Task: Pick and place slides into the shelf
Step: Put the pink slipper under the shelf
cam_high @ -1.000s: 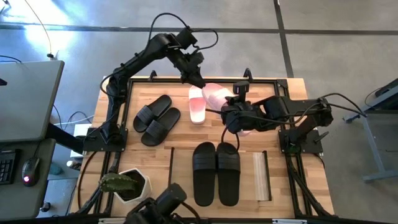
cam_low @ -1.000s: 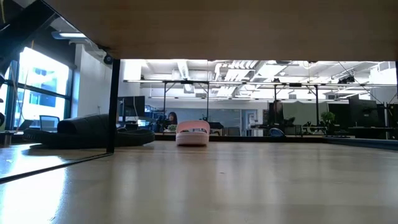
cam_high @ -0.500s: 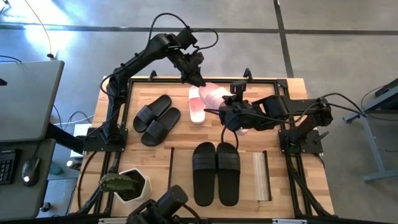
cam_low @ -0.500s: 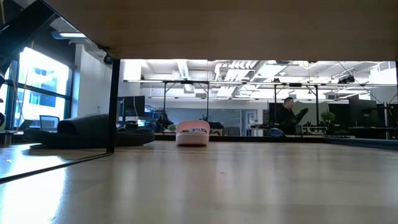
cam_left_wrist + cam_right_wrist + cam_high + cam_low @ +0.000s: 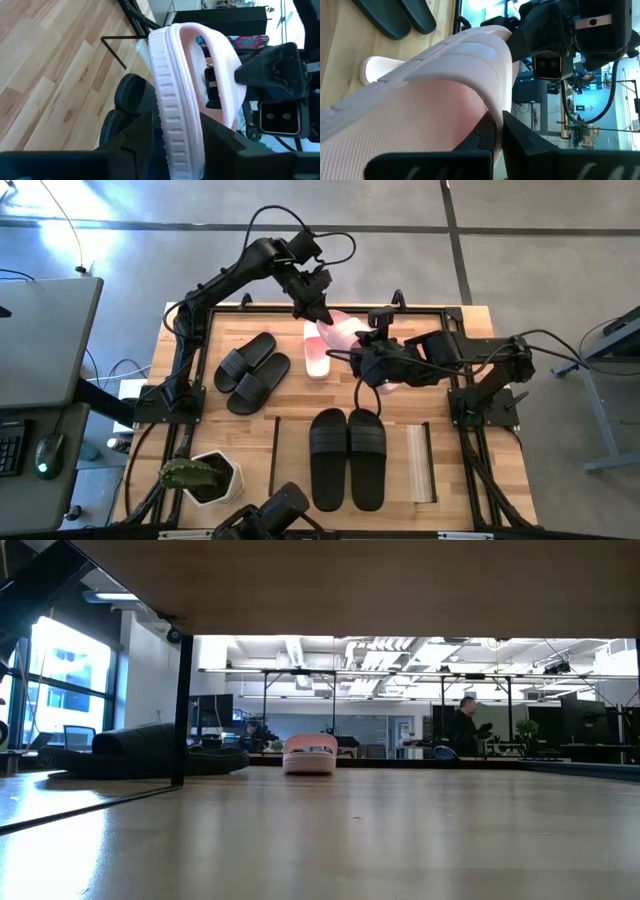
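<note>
On top of the shelf (image 5: 420, 465): black slides (image 5: 348, 457).

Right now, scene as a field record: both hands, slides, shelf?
left hand: closed on the edge of the lifted pink slide
right hand: shut on the same slide, strap side
second pink slide: flat on the table
black pair A: on the table, left side
black pair B: on top of the shelf
plant pot: table's near left corner
</note>
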You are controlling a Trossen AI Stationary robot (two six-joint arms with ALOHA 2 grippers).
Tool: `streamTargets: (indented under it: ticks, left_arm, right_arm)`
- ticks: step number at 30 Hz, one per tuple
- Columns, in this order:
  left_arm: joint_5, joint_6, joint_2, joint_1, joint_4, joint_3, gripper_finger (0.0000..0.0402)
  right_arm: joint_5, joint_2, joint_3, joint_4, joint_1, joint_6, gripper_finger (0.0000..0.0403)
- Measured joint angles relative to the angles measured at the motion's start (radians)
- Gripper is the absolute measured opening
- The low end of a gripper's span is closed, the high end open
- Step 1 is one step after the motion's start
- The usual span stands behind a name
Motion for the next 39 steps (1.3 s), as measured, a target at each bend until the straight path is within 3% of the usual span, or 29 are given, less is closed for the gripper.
streamTargets:
  ticks: [3, 9, 13, 17, 22, 32, 39]
  left_arm:
    - [0.000, 0.000, 0.000, -0.007, 0.000, 0.000, 0.0105]
    - [-0.021, -0.004, 0.000, -0.005, -0.001, 0.000, 0.0023]
    - [-0.052, -0.007, 0.000, -0.005, -0.002, 0.000, 0.0035]
    - [-0.071, 0.001, 0.000, -0.006, -0.004, 0.000, 0.0032]
    - [-0.072, 0.009, 0.000, -0.007, -0.004, 0.000, 0.0022]
    - [-0.118, 0.034, 0.000, -0.002, 0.032, 0.000, 0.0023]
    - [-0.116, -0.012, 0.006, -0.004, 0.111, 0.000, 0.0023]
  right_arm:
    - [-0.005, 0.000, 0.000, 0.000, 0.000, 0.001, 0.0000]
    - [-0.031, 0.000, 0.000, 0.000, -0.002, 0.019, 0.0000]
    - [-0.092, 0.000, 0.000, -0.010, -0.011, 0.055, 0.0000]
    - [-0.228, 0.000, 0.000, -0.036, -0.030, 0.101, 0.0005]
    - [-0.358, 0.000, 0.000, -0.049, -0.043, 0.125, 0.0040]
    - [-0.416, -0.017, 0.000, -0.153, -0.032, 0.211, 0.0145]
    - [-0.350, -0.136, 0.000, -0.309, 0.016, 0.400, 0.0164]
